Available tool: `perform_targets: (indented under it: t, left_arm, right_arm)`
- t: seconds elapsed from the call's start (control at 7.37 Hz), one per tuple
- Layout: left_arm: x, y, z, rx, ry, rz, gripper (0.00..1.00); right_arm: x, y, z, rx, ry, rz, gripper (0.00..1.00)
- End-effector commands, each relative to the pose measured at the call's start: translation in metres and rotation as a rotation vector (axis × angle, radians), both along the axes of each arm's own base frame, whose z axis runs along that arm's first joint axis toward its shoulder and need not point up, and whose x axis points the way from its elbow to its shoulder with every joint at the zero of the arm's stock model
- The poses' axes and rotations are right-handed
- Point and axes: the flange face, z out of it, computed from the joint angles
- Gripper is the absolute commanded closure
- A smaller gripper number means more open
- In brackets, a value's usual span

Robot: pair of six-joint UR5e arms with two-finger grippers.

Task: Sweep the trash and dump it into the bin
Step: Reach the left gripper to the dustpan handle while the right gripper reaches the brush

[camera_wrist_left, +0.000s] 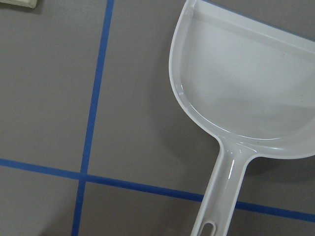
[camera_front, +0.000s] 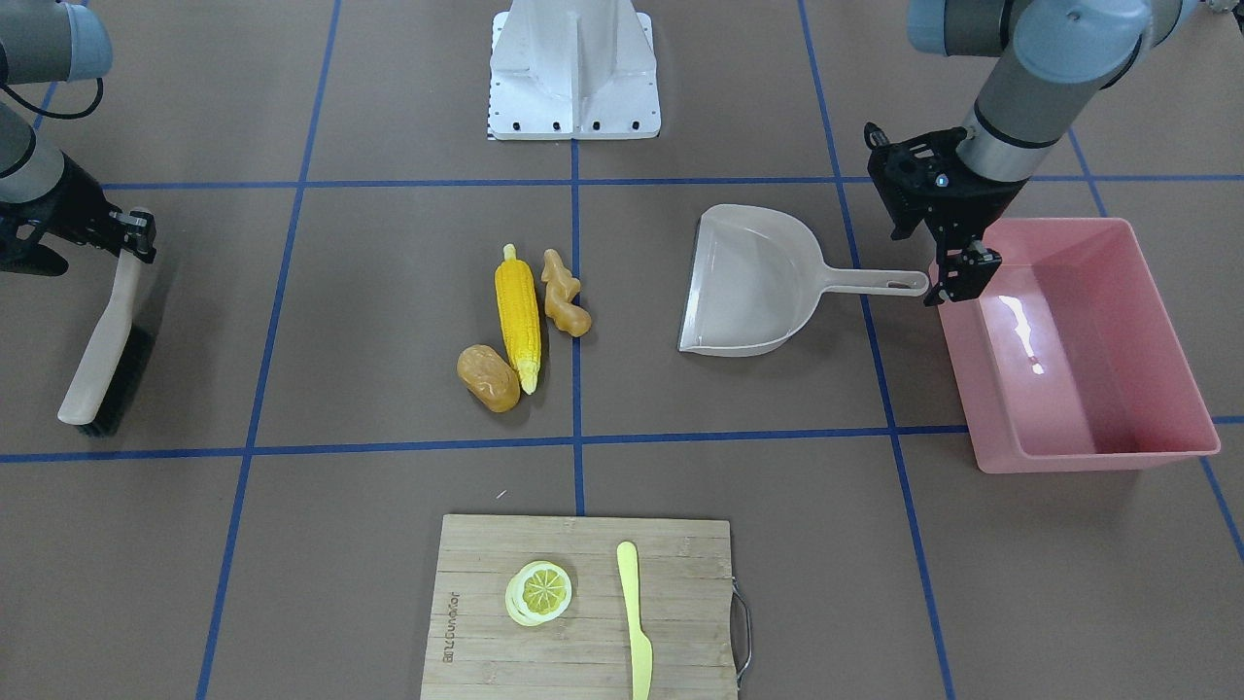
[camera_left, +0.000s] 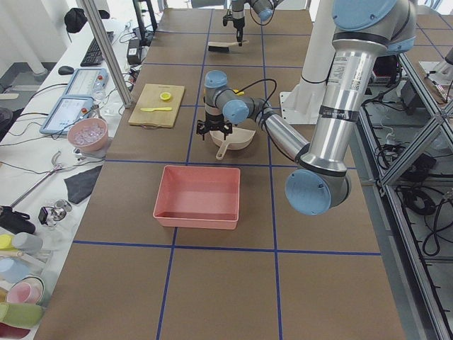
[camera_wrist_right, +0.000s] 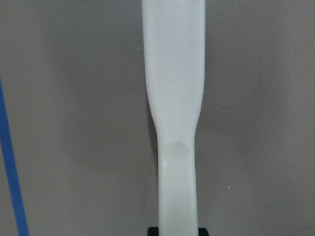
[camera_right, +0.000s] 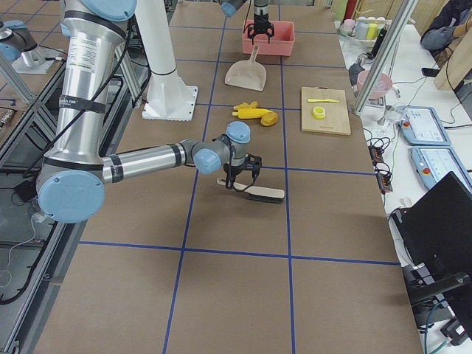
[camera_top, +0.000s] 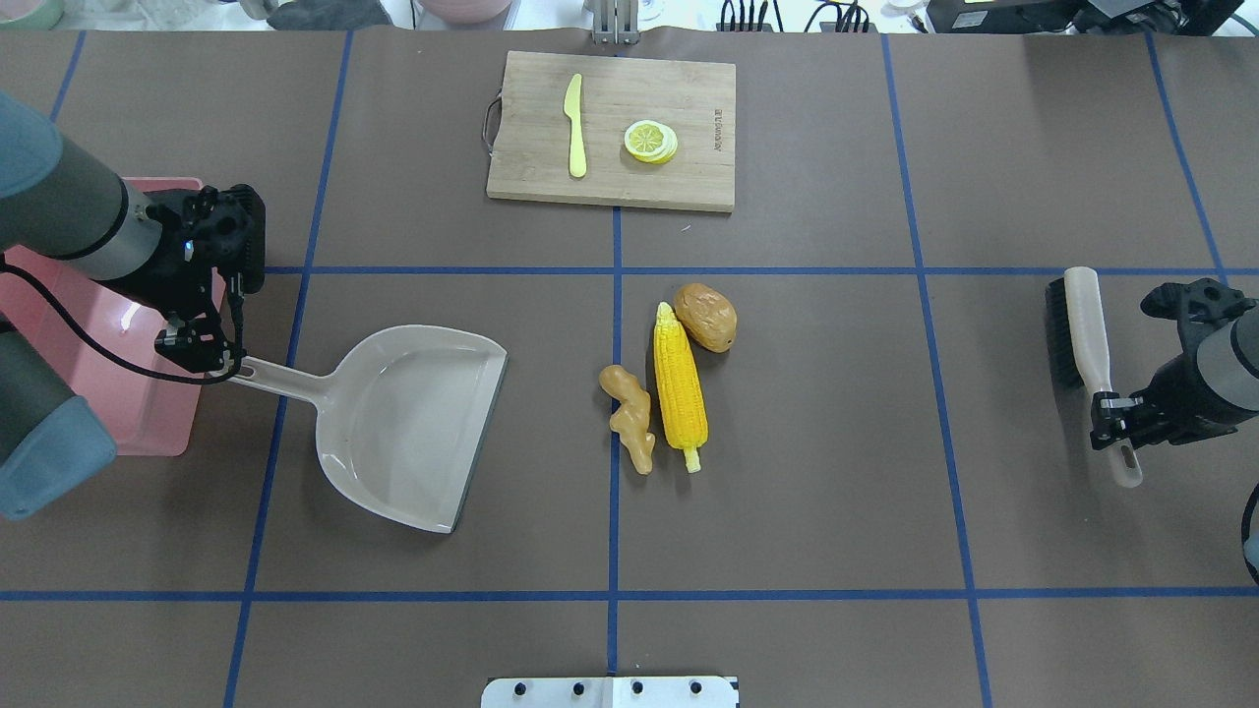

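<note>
- The corn cob (camera_front: 517, 316), potato (camera_front: 489, 377) and ginger root (camera_front: 564, 294) lie in a tight cluster near the middle of the surface (camera_front: 389, 292). The potato touches the corn's tip, and the ginger lies just beside the corn.
- The dustpan (camera_front: 753, 287) lies flat with its wide open lip turned toward that cluster. Only bare surface lies between the lip and the ginger.
- The bin (camera_front: 1088, 389) stands to the left of the dustpan, and the tip of the dustpan's handle is just beside its rim. The glossy inside shows only a glare.
- The left end effector (camera_front: 957, 287) hangs at the tip of the dustpan's handle, over the bin's near corner. Its fingers are apart (its wrist camera shows none of them, and the handle is cut off at the frame's bottom edge).
- The right end effector (camera_top: 1116, 408) is clamped on the handle of the brush (camera_top: 1082, 315), with a black pad on each side in its wrist view. The brush is well apart from the trash, with open surface between them.
- The cutting board (camera_front: 486, 564), with a lemon slice (camera_front: 538, 592) and a knife (camera_front: 634, 612) on it, lies at the far edge, well apart from the trash (the front-facing view's bottom edge cuts it off).
- In the overhead view the left arm covers much of the bin.
- The right wrist view shows only the brush's handle.
</note>
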Motion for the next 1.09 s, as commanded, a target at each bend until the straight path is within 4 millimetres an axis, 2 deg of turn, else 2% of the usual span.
perform_targets:
  t: [0.0,0.14,0.27,0.41,0.68,0.95]
  left_arm:
    - [0.033,0.012,0.015,0.015,-0.021,0.088,0.01]
    - [0.033,0.013,0.015,0.02,-0.02,0.096,0.01]
    - [0.04,0.019,0.015,0.02,-0.021,0.109,0.01]
    - [0.05,0.025,0.019,0.016,-0.03,0.127,0.01]
    - [0.057,0.024,0.032,0.018,-0.063,0.122,0.01]
    - [0.068,0.019,0.044,0.001,-0.083,0.128,0.01]
  right_arm:
    - [0.012,-0.003,-0.028,0.038,-0.045,0.012,1.0]
    - [0.008,-0.008,-0.029,0.073,-0.049,-0.013,1.0]
    - [0.0,-0.02,-0.038,0.097,-0.065,-0.023,1.0]
    - [0.01,-0.025,-0.043,0.108,-0.071,0.001,1.0]
    - [0.006,-0.032,-0.048,0.118,-0.08,0.001,1.0]
    - [0.038,-0.047,-0.056,0.212,-0.094,0.001,1.0]
